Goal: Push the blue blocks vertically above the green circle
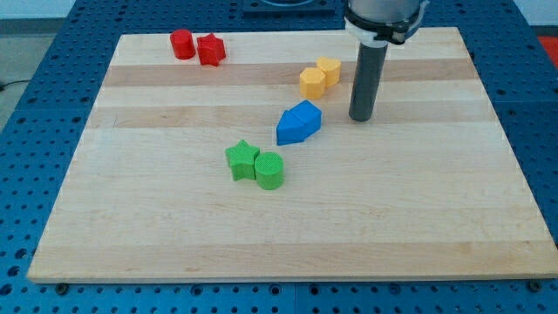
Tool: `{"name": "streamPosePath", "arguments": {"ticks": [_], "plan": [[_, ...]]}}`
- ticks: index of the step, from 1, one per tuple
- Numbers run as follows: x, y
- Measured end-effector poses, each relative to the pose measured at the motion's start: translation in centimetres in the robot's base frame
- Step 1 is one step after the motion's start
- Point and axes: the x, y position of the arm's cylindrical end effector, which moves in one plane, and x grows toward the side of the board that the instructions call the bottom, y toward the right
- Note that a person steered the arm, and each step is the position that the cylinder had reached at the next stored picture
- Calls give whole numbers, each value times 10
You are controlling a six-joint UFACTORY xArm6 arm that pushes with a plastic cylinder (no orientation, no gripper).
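Approach step in hand: my tip [362, 118], a bare rod grasping nothing, stands at three o'clock of the touching blue blocks [298, 122], which lie at one o'clock of the green circle [270, 170]; next move, as judged, calls for a short leftward shove.

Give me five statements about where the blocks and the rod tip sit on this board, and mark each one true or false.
1. My tip is to the view's right of the blue blocks. True.
2. The green star lies to the view's right of the green circle. False: the star is on the circle's left, touching it.
3. The two red blocks sit near the board's top left corner. True.
4. The yellow blocks are below the green pair in the view. False: they are higher up, near my tip's rod.
5. My tip is pressing against the blue blocks. False: a strip of bare wooden board shows between them.
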Motion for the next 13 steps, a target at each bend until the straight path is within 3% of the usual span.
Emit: {"name": "streamPosePath", "arguments": {"ticks": [8,10,13], "plan": [[-14,-19],[-14,-107],[-61,-131]]}}
